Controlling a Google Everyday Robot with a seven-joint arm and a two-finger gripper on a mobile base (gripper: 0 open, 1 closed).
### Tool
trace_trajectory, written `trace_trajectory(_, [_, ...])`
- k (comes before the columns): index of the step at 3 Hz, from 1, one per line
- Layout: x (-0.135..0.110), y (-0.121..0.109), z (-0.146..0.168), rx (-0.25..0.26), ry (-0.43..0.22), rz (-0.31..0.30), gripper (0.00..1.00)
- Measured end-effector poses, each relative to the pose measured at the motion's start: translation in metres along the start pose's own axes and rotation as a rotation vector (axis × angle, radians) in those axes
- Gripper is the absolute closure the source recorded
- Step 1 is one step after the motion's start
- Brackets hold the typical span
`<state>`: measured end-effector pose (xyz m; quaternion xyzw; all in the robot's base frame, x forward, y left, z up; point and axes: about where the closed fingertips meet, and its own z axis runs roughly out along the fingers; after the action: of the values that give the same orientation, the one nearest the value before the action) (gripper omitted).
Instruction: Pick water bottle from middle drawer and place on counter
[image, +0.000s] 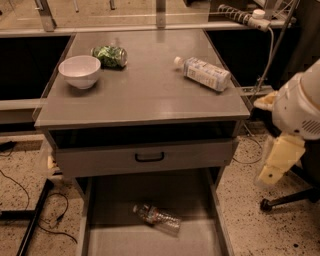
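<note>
Middle drawer (202, 197), pulled out, holds the water bottle (157, 217), lying on its side mid-floor and apart from both side walls. The counter (150, 97) carries a white bowl (79, 71), a green can (111, 56) and a larger bottle (204, 73) lying near the right edge. The gripper (267, 177) hangs right of the cabinet, below counter level; it is open.
</note>
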<state>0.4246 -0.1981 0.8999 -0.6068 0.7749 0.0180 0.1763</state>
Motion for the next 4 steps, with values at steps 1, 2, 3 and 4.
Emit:
trace_trajectory(1, [0.002,0.003,0.004,-0.005,0.007,0.003,0.0])
trace_trajectory(2, [0.001,0.002,0.002,-0.002,0.006,0.001,0.0])
trace_trajectory(3, [-0.011,0.023,0.044,-0.057,-0.074,0.007,0.0])
trace_trajectory(4, [-0.036,0.064,0.126,-0.152,-0.193,-0.004,0.0])
